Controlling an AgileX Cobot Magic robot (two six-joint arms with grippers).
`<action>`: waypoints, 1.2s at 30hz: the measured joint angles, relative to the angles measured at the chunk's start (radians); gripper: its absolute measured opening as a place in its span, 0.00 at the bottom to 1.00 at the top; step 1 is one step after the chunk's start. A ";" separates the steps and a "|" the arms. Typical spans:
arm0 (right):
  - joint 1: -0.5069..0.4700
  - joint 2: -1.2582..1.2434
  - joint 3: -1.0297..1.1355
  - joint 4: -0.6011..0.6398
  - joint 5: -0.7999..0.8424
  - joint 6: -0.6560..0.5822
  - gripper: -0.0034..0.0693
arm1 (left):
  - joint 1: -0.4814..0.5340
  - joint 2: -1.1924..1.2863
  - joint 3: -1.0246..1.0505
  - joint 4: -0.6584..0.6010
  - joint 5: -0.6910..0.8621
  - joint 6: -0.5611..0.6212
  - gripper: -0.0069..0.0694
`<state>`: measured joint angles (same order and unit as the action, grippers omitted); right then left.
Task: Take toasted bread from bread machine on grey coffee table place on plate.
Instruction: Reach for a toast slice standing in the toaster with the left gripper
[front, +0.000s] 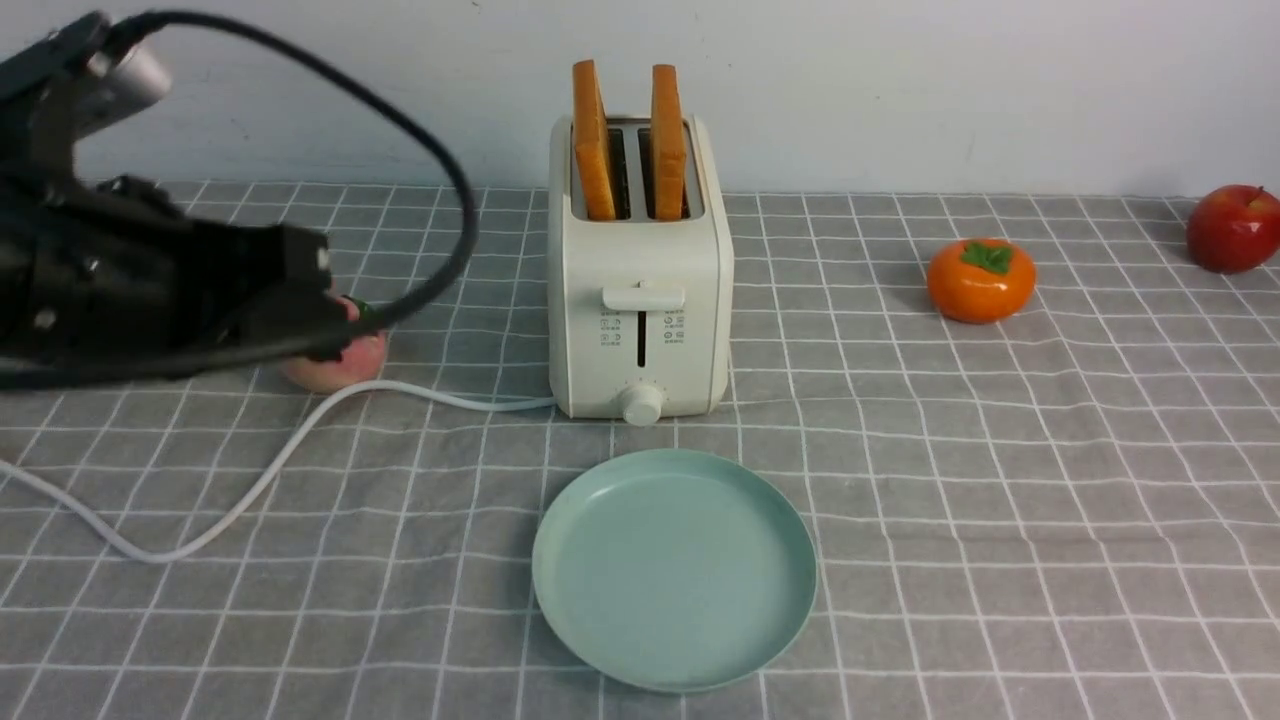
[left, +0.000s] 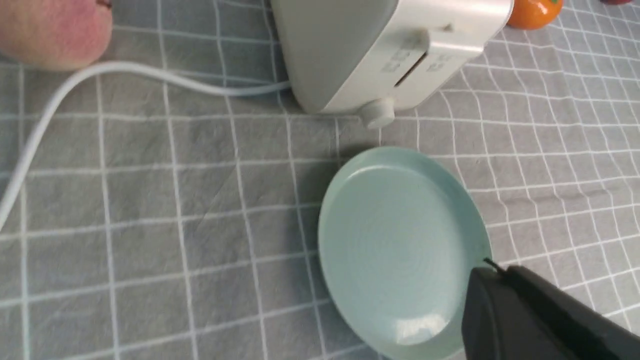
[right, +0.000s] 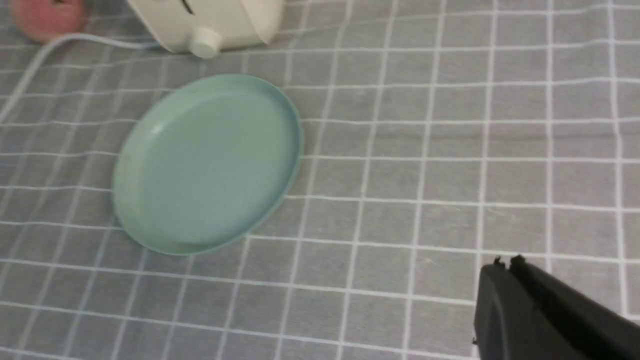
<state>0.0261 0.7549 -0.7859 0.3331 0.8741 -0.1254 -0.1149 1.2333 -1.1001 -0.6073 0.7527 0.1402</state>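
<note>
Two slices of toasted bread (front: 592, 140) (front: 668, 140) stand upright in the slots of the cream-white bread machine (front: 640, 270) on the grey coffee table (front: 1000, 500). The mint-green plate (front: 675, 570) lies empty just in front of it. My left gripper (front: 340, 315) hovers left of the bread machine, shut and empty; in the left wrist view its fingers (left: 492, 272) overlap the plate (left: 400, 240) edge, with the bread machine (left: 380, 45) beyond. My right gripper (right: 505, 265) is shut and empty over bare cloth, apart from the plate (right: 207, 162). The right arm is outside the front view.
A pink peach (front: 340, 365) sits partly behind my left gripper. The white cord (front: 250, 480) runs from the bread machine across the left of the table. An orange persimmon (front: 980, 280) and a red apple (front: 1235, 228) sit at the back right.
</note>
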 joint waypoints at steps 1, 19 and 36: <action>0.000 0.003 0.000 -0.006 0.000 0.007 0.05 | 0.000 0.007 -0.008 0.000 0.003 0.000 0.07; 0.000 0.017 0.000 -0.076 -0.068 0.039 0.06 | -0.200 0.588 -0.585 0.127 -0.332 -0.016 0.45; 0.000 0.017 0.000 -0.075 -0.068 0.040 0.07 | -0.217 0.795 -0.630 0.098 -0.518 0.004 0.32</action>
<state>0.0261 0.7723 -0.7859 0.2582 0.8057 -0.0850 -0.3320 2.0286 -1.7305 -0.5093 0.2346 0.1445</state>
